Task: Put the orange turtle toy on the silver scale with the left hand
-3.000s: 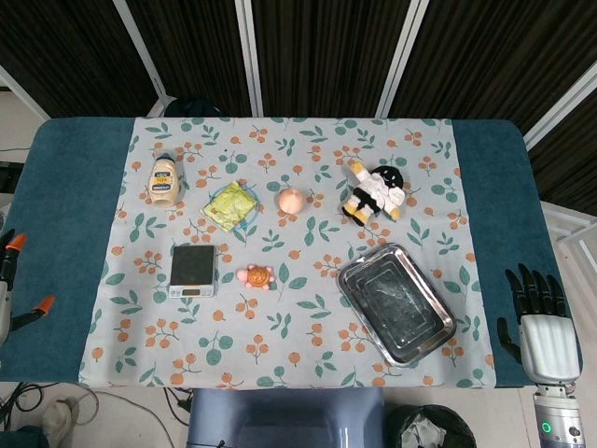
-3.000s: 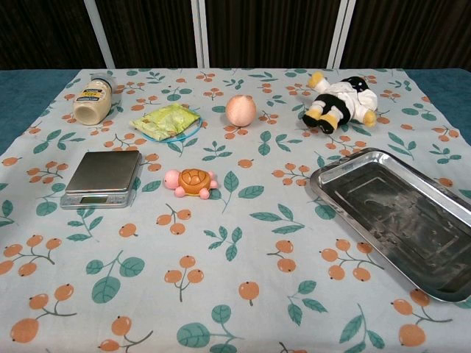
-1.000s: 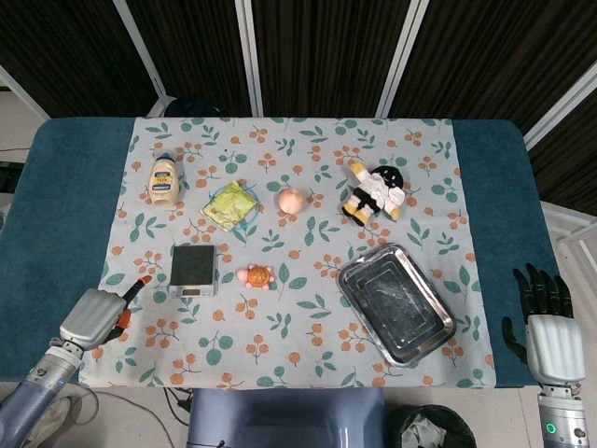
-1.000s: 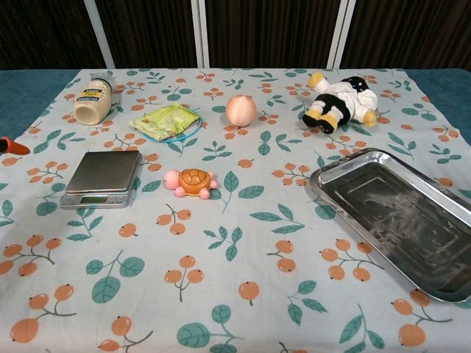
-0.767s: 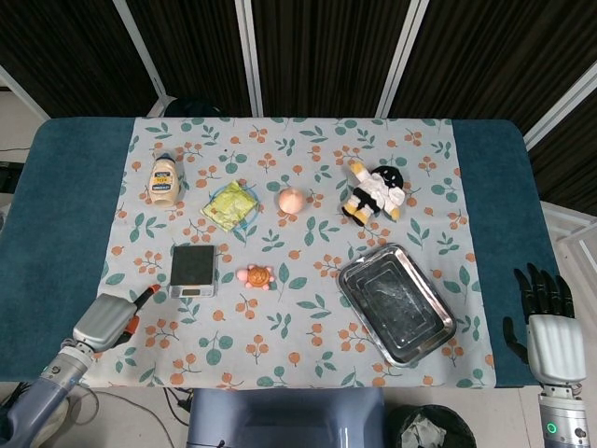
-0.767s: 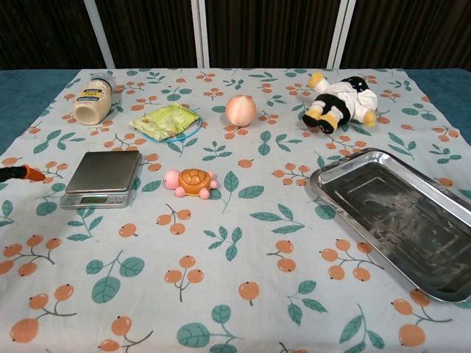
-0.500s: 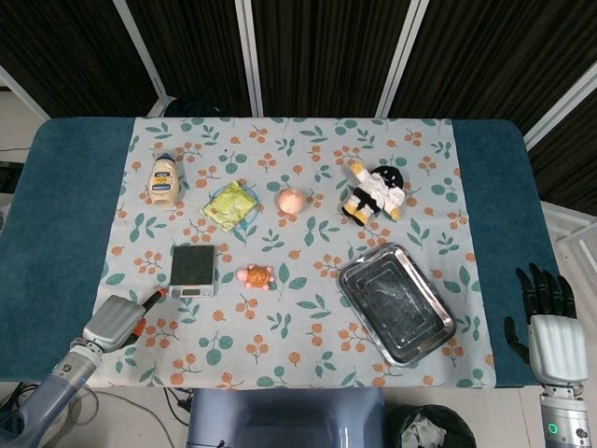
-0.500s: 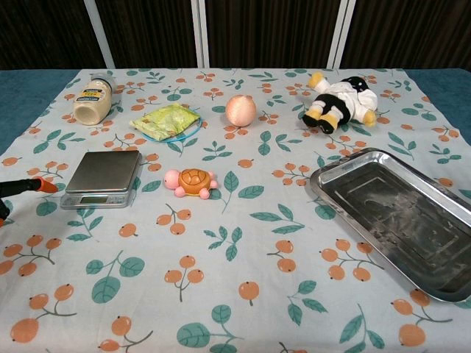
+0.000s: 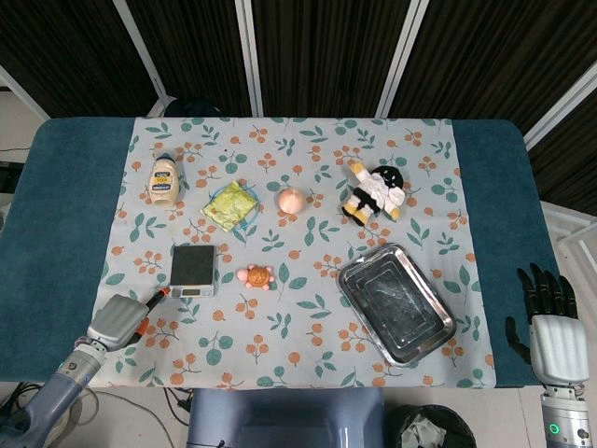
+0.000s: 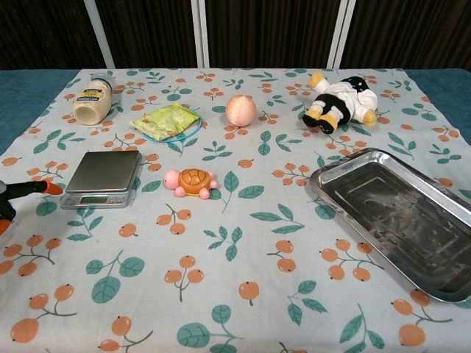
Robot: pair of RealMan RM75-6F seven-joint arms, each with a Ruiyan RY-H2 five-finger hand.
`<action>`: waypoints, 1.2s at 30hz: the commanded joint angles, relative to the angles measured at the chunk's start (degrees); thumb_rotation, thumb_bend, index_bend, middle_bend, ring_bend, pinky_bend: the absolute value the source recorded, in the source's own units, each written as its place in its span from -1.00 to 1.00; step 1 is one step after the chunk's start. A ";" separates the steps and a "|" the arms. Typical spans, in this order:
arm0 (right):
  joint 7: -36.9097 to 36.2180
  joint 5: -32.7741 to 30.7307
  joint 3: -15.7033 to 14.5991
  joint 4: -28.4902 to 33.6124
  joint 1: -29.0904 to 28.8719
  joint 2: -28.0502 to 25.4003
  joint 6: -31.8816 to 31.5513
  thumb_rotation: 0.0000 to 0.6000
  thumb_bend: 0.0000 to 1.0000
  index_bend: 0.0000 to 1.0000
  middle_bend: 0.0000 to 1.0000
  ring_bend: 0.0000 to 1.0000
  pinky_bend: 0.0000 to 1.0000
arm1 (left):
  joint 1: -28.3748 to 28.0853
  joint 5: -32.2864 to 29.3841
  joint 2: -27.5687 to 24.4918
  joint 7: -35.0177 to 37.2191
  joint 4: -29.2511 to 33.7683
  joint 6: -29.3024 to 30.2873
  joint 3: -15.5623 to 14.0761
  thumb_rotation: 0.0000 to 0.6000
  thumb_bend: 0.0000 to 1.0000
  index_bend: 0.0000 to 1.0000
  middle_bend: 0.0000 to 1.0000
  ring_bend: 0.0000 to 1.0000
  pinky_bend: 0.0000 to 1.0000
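While the left hand [image 9: 116, 321] nears empty, fingers apart | step: approach | next: reach orange turtle toy [image 9: 255, 276] beside silver scale [image 9: 193, 270]

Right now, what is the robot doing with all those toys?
It wants to put the orange turtle toy on the silver scale, which sits just left of it. Nothing is picked up yet. The left robot hand is near the table's front-left edge, close to the scale and holding nothing. The right robot hand waits off to the side, fingers spread.
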State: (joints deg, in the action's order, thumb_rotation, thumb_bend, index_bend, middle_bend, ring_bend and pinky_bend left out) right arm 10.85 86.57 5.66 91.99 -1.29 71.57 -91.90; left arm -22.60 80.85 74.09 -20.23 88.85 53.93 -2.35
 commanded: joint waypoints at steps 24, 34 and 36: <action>-0.04 -0.22 0.02 -0.02 0.03 -0.03 0.20 1.00 0.05 -1.00 -1.00 -0.97 -1.00 | -1.34 -1.95 0.83 -1.41 -0.14 -0.79 -0.58 1.00 0.28 -0.80 0.32 0.28 0.32; -0.13 -0.36 0.08 0.11 0.07 -0.15 0.21 1.00 0.05 -1.00 -1.00 -0.97 -1.00 | -1.76 -2.56 0.91 -2.24 0.11 -0.89 -0.85 1.00 0.28 -0.80 0.32 0.28 0.32; -0.14 -0.42 0.11 0.12 0.07 -0.17 0.24 1.00 0.05 -1.00 -1.00 -0.97 -1.00 | -1.86 -2.79 0.94 -2.44 0.17 -0.98 -0.88 1.00 0.28 -0.80 0.32 0.28 0.32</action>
State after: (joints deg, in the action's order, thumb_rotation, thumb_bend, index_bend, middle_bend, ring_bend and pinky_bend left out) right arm 10.71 86.15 5.77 92.11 -1.22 71.40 -91.66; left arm -24.44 78.09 75.02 -22.65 89.01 52.97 -3.22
